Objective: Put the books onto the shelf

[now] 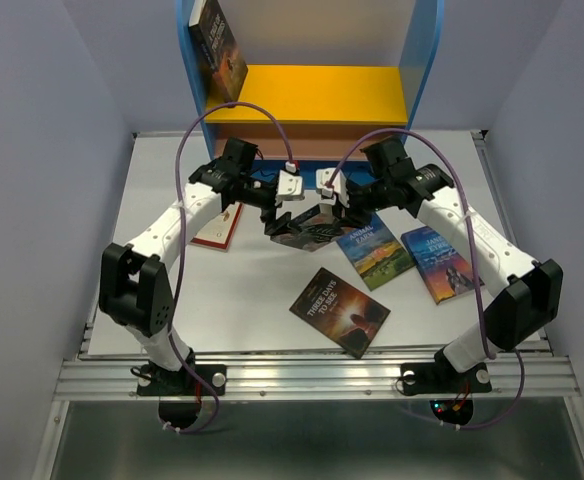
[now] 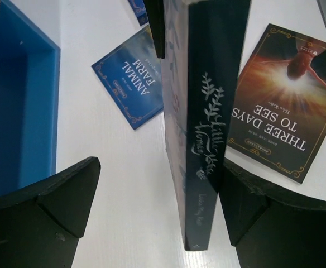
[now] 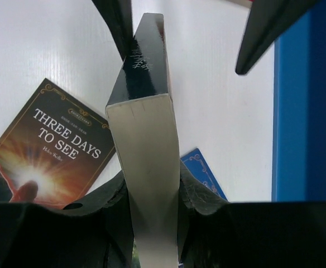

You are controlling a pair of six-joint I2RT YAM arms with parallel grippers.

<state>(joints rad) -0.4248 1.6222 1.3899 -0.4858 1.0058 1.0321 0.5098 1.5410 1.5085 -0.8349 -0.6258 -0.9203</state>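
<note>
left arm [image 1: 177,232]: jaws spread wide; right arm [image 1: 477,238]: jaws clamped; wrists nearly meeting

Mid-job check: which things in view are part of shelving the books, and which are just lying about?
Job: shelf; shelved dark book; dark-spined book in right gripper; Three Days to See; Animal Farm; second blue book; red-white book.
Lying about: nothing loose, only purple cables.
</note>
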